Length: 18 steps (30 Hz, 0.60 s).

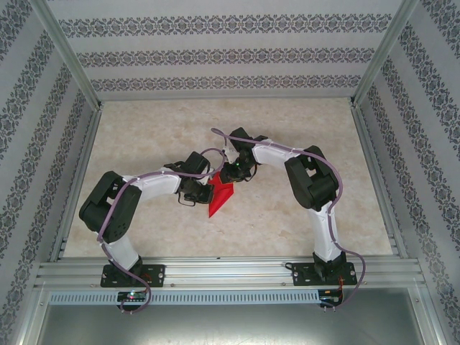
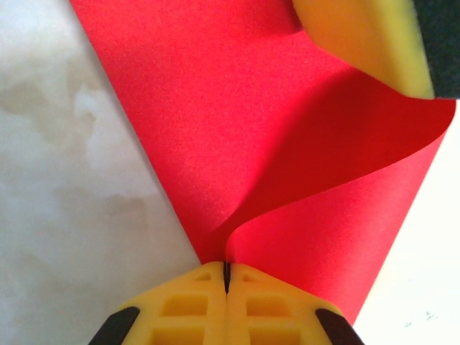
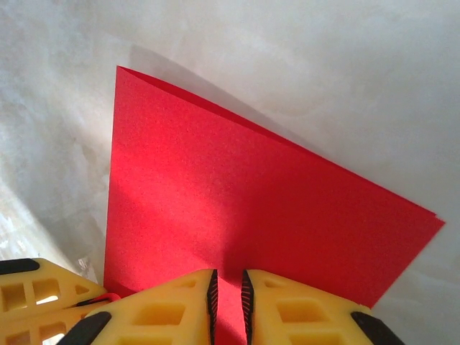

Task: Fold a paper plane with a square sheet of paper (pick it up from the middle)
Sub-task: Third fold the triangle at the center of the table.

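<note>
**Square sheet of paper (image 2: pixel 215 108) pinched from one side: watch for a tear or a crooked crease**

Start at your left gripper (image 2: pixel 226 266). Its jaws are clenched flat on the paper's near tip, right at the fingertips. Just beyond them one layer curls up off the lower one, climbing toward a yellow finger (image 2: pixel 363 39) of your right gripper (image 3: pixel 228 280). That gripper's jaws stand close together with red paper in the slot, but I judge it is not yet gripping the raised layer. Ahead of its fingers the doubled sheet lies on the marbled table (image 3: pixel 323 72).

Once both hands hold thin paper, pulling them apart could rip it at either pinch. Bring them together unevenly and the curl may flatten off-line, giving you a skewed crease. The right gripper has no grip yet, so the flap could slip out and spring back.

You cannot see the left contact itself, because the fingers cover it. The left wrist view cuts off the sheet's far edge. The right wrist view hides the paper under and behind its fingers. From above, the arms crowd the paper and the fold is too small to read, so check the edge alignment before pressing.
</note>
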Motion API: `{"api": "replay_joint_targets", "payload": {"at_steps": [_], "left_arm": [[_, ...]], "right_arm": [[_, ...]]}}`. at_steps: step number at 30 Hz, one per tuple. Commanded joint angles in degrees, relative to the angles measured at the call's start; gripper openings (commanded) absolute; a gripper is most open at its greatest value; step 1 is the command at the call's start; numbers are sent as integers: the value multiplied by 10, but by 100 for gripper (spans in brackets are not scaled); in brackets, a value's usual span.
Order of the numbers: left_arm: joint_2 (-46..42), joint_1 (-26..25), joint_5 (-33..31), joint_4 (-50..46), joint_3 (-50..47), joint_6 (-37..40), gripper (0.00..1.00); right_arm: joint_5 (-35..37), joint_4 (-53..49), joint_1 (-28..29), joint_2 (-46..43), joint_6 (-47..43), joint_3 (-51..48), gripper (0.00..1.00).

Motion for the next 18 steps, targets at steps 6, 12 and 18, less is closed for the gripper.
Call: {"api": "replay_joint_targets", "payload": {"at_steps": [6, 12, 18], "left_arm": [[16, 6, -5, -13, 0, -4, 3], [17, 6, 1, -12, 1, -2, 3], [18, 6, 7, -6, -1, -1, 3]], "right_arm": [[-40, 58, -16, -56, 65, -39, 26], [-12, 134, -48, -189, 144, -132, 28], [-17, 325, 0, -317, 288, -355, 10]]}}
